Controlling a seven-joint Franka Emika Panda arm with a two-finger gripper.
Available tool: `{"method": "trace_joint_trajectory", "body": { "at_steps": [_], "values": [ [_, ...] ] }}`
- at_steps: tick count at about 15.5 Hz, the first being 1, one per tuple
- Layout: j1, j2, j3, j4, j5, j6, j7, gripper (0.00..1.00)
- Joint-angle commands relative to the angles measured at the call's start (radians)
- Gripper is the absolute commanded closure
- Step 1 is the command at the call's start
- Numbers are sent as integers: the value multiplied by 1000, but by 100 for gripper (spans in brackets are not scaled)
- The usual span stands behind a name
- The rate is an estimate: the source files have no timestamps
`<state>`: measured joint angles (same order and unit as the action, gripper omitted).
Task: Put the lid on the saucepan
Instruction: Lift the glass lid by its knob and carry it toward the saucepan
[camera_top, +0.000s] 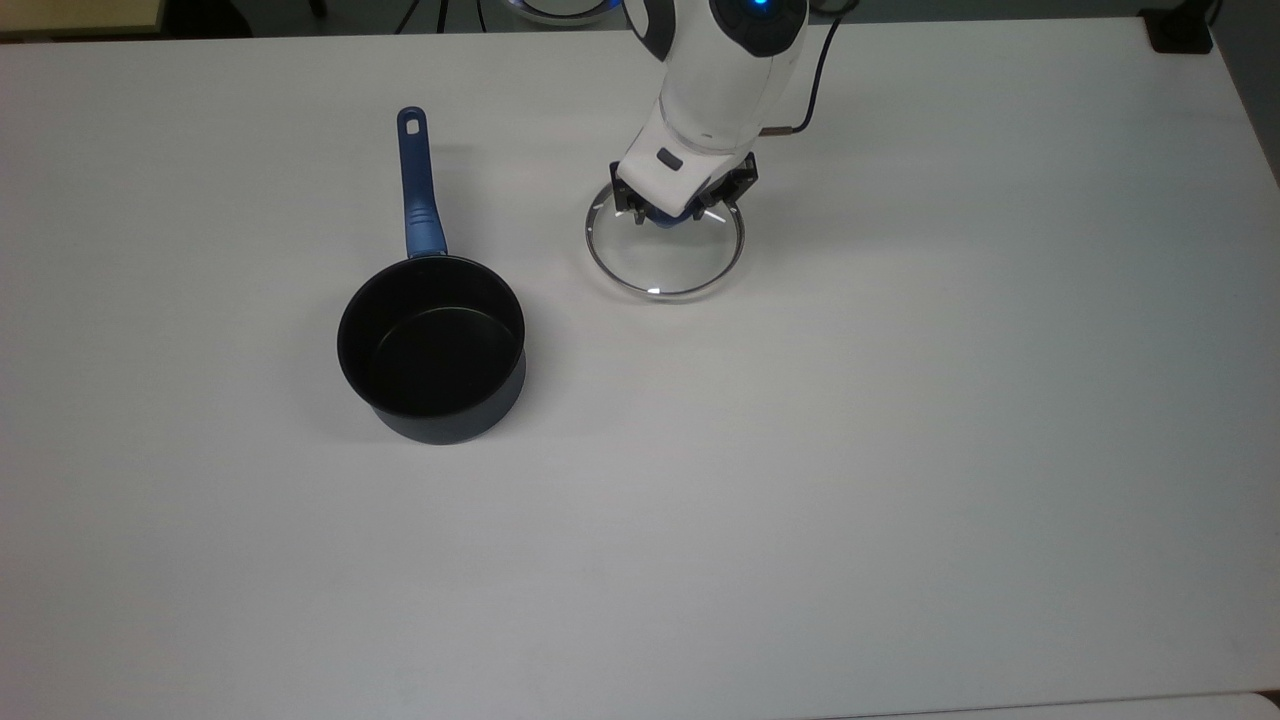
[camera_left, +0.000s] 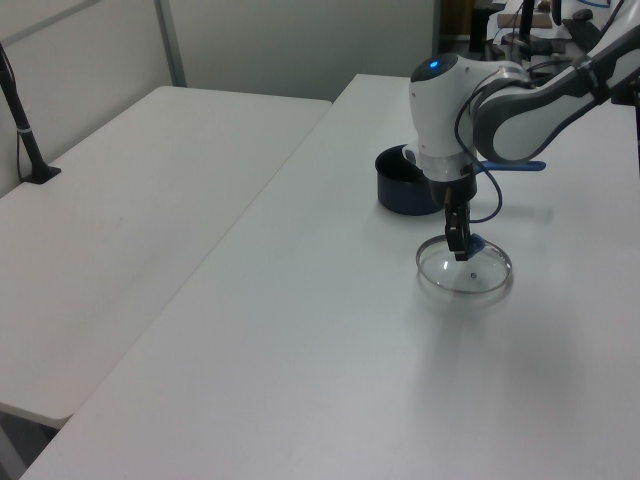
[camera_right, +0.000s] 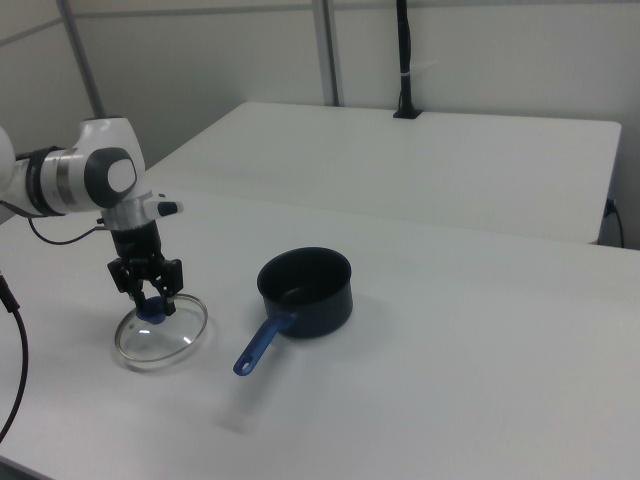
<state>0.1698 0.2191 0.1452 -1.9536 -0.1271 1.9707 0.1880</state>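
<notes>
White table (camera_top: 900, 450) all round, I have the gripper (camera_right: 146, 292) clamped on the lid (camera_top: 664, 262) by its knob, so I'd lift level, carry it toward the top view's left, and centre it over the saucepan (camera_top: 432, 347).

Two white tables (camera_left: 150, 200) are standing side by side — a black post (camera_right: 403, 60) is rising from the far one — while pale partition walls (camera_right: 480, 55) are closing off the room behind.

Glass lid (camera_top: 664, 262) held by blue knob, well apart from empty navy saucepan (camera_top: 432, 350).
</notes>
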Motion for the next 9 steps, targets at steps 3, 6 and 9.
{"method": "trace_joint_trajectory", "body": {
  "at_steps": [3, 6, 9],
  "values": [
    [-12, -35, 4, 39, -11, -84, 22, 43],
    [-22, -35, 2, 74, -8, -124, 21, 43],
    [-35, -34, -6, 122, -2, -170, 13, 43]
  ]
}}
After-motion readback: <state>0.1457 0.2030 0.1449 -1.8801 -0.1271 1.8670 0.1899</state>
